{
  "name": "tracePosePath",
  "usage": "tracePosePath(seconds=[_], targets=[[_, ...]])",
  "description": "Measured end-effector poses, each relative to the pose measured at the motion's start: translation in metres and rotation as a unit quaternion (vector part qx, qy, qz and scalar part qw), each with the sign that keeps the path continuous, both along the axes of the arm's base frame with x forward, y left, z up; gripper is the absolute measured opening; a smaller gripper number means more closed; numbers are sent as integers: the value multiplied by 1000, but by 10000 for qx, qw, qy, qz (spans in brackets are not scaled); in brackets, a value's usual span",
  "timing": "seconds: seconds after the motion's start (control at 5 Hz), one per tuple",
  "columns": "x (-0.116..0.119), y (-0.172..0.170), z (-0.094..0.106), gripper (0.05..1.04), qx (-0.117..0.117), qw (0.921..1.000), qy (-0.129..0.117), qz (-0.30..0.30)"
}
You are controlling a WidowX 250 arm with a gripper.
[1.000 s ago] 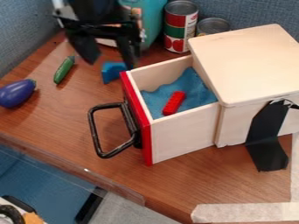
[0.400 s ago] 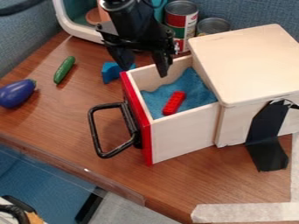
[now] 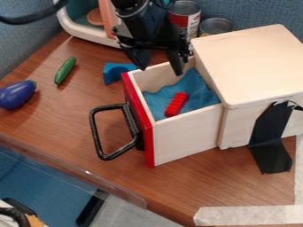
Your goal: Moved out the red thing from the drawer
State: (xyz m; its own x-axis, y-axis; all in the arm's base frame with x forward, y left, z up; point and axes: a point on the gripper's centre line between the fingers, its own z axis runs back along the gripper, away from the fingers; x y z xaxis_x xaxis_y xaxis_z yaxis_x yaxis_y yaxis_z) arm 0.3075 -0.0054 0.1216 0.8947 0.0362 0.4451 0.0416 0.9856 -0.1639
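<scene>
The black gripper [image 3: 161, 69] hangs above the back wall of the drawer, its two fingers apart with nothing between them. Below it and slightly nearer the camera, the red brick [image 3: 176, 104] lies on blue cloth inside the drawer. The wooden drawer [image 3: 184, 135] is pulled out, with a red front edge and a black handle on its left. Gripper and brick are apart.
The wooden cabinet [image 3: 251, 62] stands to the right, with black tape [image 3: 271, 139] on its side. A blue block [image 3: 116, 72], a green cucumber [image 3: 65, 70] and a purple eggplant [image 3: 17, 94] lie left. Cans [image 3: 215, 27] stand behind.
The gripper has come right and down, from above the table behind the drawer to over the drawer's back wall. Drawer and red brick have stayed put.
</scene>
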Motion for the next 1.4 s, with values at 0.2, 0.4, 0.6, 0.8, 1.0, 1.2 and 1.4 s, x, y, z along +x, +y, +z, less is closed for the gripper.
tracePosePath(seconds=[0.2,0.4,0.6,0.8,1.0,1.2,1.4], targets=[[-1,-1,-8,999,16,9999,-19,-121],[-4,-6,-17,999,-2,9996,32,-294],[-6,-7,-27,999,50,9992,74,-381],[-3,-9,-33,999,85,9993,46,-374],[0,-9,-38,999,133,9993,33,-358],[3,-8,-46,999,189,9993,75,-318],[5,-9,-55,999,235,9991,130,-317]])
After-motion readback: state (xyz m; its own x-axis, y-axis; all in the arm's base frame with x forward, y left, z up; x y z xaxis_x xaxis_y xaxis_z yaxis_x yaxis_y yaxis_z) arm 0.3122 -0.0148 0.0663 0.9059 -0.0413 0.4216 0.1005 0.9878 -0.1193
